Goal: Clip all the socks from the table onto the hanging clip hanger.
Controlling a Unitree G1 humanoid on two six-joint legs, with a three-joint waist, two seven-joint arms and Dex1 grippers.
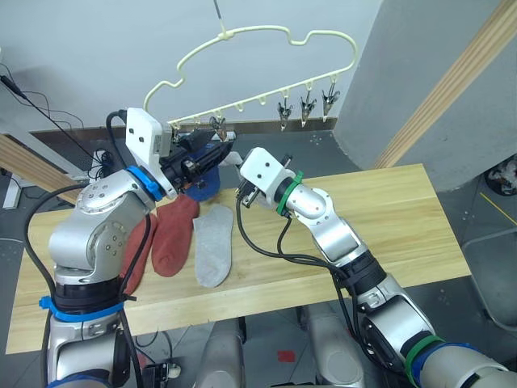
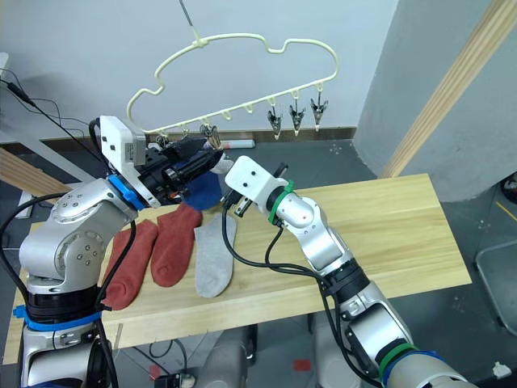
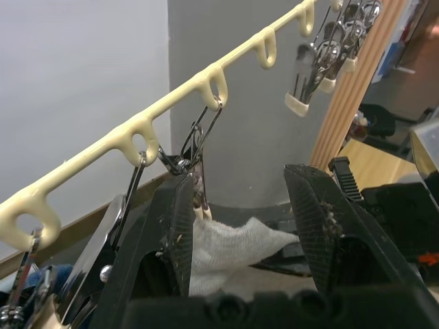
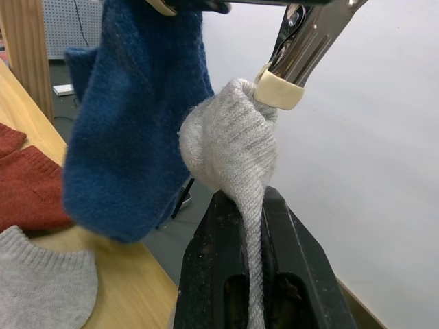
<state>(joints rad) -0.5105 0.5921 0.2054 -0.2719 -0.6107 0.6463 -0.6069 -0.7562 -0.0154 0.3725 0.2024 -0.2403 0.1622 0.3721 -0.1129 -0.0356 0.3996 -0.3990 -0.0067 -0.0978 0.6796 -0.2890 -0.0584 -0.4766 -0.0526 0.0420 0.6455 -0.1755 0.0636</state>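
Observation:
The pale-yellow clip hanger [image 1: 266, 36] hangs above the table's [image 1: 388, 218] far edge, with three bare metal clips [image 1: 307, 105] at its right end. My left gripper [image 3: 236, 185] is open up at the hanger's left clips, one clip [image 3: 199, 133] lying against its finger. A blue sock [image 4: 130, 137] hangs clipped there. My right gripper [image 4: 250, 205] is shut on a light grey sock [image 4: 230, 144], whose top sits in a clip's jaws [image 4: 278, 86]. Two rust-red socks [image 1: 174, 234] and another grey sock [image 1: 214, 242] lie flat on the table's left part.
A wooden rail [image 1: 452, 81] leans along the grey wall at the right. Black cables [image 1: 48, 113] trail on the floor behind the table at the left. The table's right half [image 1: 404, 202] is bare wood.

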